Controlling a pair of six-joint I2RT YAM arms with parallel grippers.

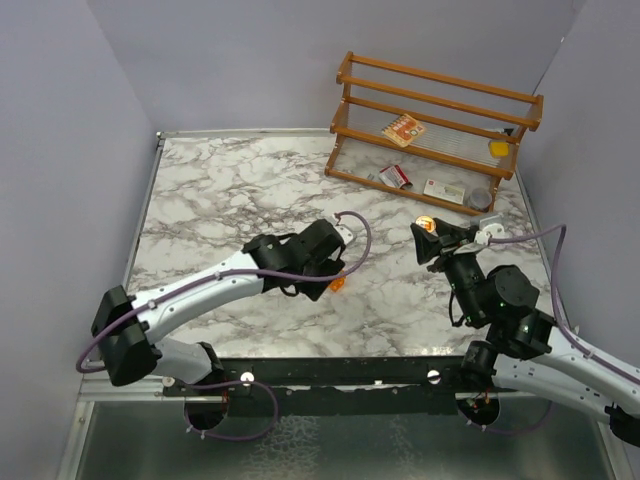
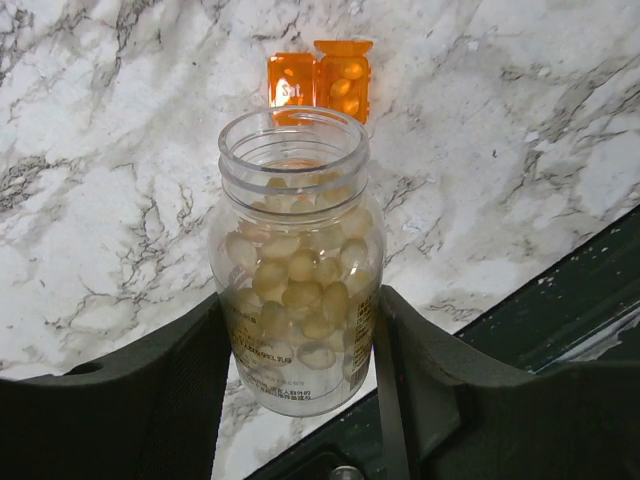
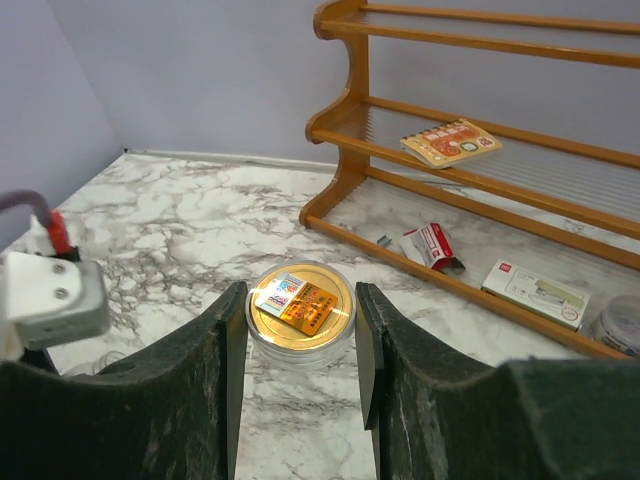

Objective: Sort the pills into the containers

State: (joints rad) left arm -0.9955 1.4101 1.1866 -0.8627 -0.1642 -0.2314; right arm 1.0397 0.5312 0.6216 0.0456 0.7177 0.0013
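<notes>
One jar (image 2: pixel 295 270) sits clamped inside the left pincer (image 2: pixel 300 310).

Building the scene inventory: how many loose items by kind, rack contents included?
Pill containers: 2 (clear jar, orange box)
Gold lid: 1
Flat packs on the rack: 3 (tan packet, red-and-white packet, white box)
Grey tin: 1
Small yellow item: 1
Total: 8
</notes>
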